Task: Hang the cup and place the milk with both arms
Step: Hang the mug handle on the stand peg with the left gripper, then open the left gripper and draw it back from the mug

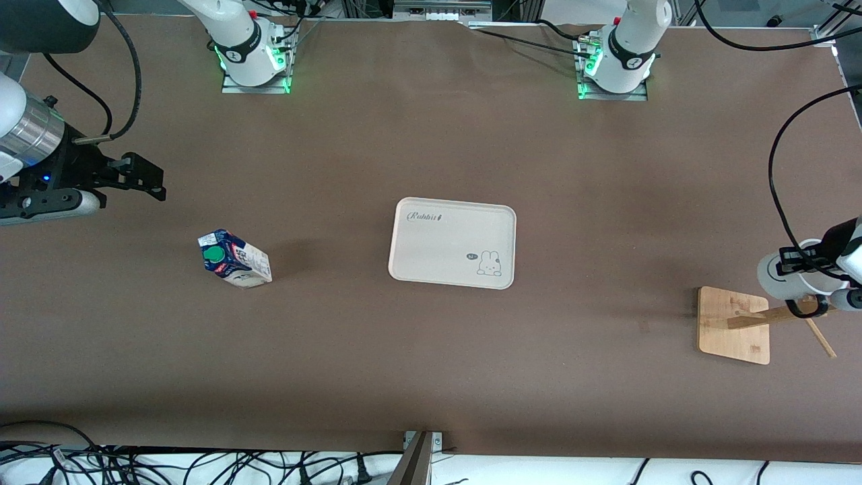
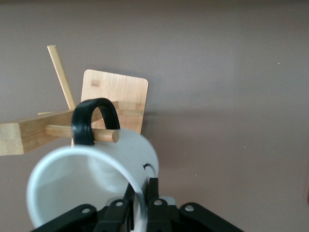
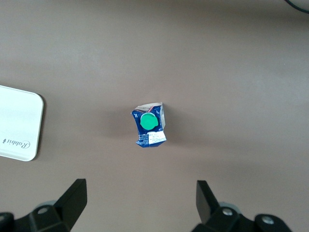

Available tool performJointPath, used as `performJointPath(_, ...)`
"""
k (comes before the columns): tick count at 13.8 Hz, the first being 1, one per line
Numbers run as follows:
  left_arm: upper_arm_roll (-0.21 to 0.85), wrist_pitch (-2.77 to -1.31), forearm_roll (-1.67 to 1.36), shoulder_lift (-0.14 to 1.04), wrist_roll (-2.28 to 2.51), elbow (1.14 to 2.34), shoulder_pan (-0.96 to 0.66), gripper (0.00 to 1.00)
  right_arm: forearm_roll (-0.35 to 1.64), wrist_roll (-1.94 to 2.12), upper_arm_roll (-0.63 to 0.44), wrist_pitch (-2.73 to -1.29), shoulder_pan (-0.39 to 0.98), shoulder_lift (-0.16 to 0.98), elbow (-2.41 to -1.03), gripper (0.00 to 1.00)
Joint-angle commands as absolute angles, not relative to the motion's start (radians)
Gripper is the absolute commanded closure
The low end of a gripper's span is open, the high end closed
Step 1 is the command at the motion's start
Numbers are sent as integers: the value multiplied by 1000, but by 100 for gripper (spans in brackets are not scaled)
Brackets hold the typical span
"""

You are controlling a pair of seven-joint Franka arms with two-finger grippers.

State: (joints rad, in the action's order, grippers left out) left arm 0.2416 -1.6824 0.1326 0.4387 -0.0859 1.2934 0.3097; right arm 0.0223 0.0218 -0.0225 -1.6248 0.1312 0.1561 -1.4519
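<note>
The white cup [image 1: 781, 276] is held upright by my left gripper [image 1: 813, 265] at the left arm's end of the table, over the wooden rack [image 1: 733, 325]. In the left wrist view the gripper [image 2: 142, 187] is shut on the cup's rim [image 2: 96, 179], one finger inside and one outside. The black handle [image 2: 93, 121] is looped over a wooden peg [image 2: 104, 134]. The milk carton [image 1: 234, 259] stands on the table toward the right arm's end. My right gripper [image 1: 151, 180] hangs open and empty above the table. The milk [image 3: 148, 125] shows ahead of its spread fingers [image 3: 75, 195].
A white tray [image 1: 452, 242] with a rabbit drawing lies in the middle of the table; its corner shows in the right wrist view [image 3: 19, 126]. The rack has a flat wooden base [image 2: 115, 94] and several slanted pegs. Cables lie along the table edge nearest the front camera.
</note>
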Motion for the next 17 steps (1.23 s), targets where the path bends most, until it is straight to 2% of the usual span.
performJointPath(1,250,-1652,135,433,-91,1293,318,0,14,40,-21,-1623,129,160,-1437,0)
performJointPath(5,265,-1583,138,425,-83,1282,311,0,14,40,-21,-1623,129,160,-1437,0)
performJointPath(12,261,-1552,141,377,12,1276,238,0,12,38,-21,-1623,129,160,-1437,0)
performJointPath(13,236,-1562,134,336,14,1299,183,0,12,38,-20,-1623,129,160,-1437,0)
performJointPath(15,35,-1597,102,272,41,1356,-11,0,12,38,-20,-1623,129,160,-1437,0)
performJointPath(16,-74,-1650,45,220,40,1423,-87,0,12,38,-20,-1621,129,160,-1437,0)
performJointPath(17,-96,-1723,0,145,37,1537,-112,0,12,38,-21,-1621,129,160,-1437,0)
